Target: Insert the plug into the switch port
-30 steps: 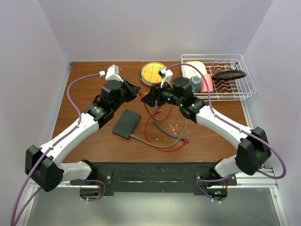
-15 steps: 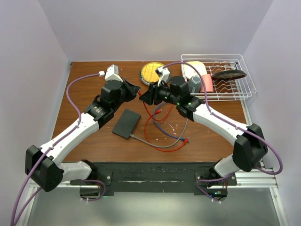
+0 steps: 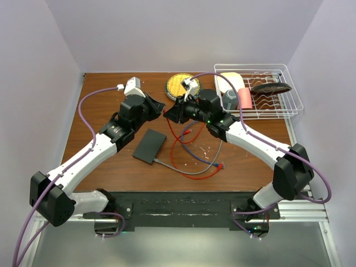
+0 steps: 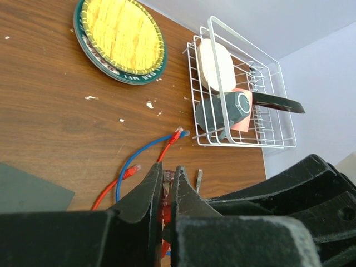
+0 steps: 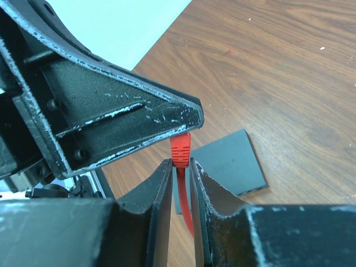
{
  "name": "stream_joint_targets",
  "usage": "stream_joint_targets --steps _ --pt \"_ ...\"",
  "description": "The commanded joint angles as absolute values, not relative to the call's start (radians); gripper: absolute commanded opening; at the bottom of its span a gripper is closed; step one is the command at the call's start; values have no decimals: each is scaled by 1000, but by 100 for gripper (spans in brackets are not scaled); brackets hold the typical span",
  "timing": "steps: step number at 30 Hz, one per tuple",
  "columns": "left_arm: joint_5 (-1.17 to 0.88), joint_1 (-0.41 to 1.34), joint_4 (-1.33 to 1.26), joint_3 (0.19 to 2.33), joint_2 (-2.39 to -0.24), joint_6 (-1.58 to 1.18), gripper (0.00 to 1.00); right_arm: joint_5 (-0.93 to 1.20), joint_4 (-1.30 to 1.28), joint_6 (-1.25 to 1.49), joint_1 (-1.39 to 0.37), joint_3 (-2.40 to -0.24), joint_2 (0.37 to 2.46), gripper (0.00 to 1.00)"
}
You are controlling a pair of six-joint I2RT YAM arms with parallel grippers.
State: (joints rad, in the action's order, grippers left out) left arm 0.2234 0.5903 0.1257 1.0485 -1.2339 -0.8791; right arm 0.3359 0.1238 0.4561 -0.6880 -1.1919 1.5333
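The switch (image 3: 149, 146) lies flat on the worktop (image 3: 250, 161), left of centre, with a grey cable (image 3: 183, 169) leading off from its near edge. Above it, lifted clear, the left tool (image 3: 160, 107) is clenched on the red plug (image 5: 181, 149), which hangs from its tip. Its red cable (image 3: 177, 147) trails down to loops on the worktop. Facing it tip to tip, the right tool (image 3: 171, 114) has its fingers (image 5: 162, 183) close on either side of the plug's lower end. I cannot tell whether they press it. Farther right are a round yellow dish (image 3: 177, 84) and a wire rack (image 3: 289, 94).
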Motion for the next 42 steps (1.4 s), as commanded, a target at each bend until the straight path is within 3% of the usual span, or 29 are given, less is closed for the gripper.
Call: stream_joint_targets --steps 1,4,7,11,12,14,15,18,20,26,35,42 --pt "218 598 83 1060 -1213 -881 0 336 161 454 -690 -1226 1532 22" --pt "215 598 81 1060 -1212 -884 0 334 160 451 -692 -1224 1529 16" --pt "210 598 81 1061 -1212 -884 0 336 156 451 -692 -1227 1532 1" --pt "204 597 74 1062 -1212 -871 1 324 140 439 -692 -1226 1529 0" --pt "199 598 72 1062 -1213 -859 17 324 134 427 -692 -1226 1526 0" --pt "196 597 71 1063 -1213 -841 33 316 106 410 -692 -1229 1523 0" --pt "202 595 77 1074 -1213 -824 52 310 95 391 -692 -1226 1517 0" --pt "232 586 126 1098 -1216 -798 77 288 55 351 -692 -1210 1499 0" --pt "218 548 141 1106 -1219 -785 83 278 22 321 -692 -1197 1486 0" --pt "25 382 172 1106 -1241 -715 84 241 -34 273 -692 -1138 1453 0" --pt "5 310 317 1109 -1341 -589 85 236 -61 230 -706 -1088 1494 0" --pt "-38 279 296 964 -1381 -560 85 181 -83 178 -770 -1091 1569 0"
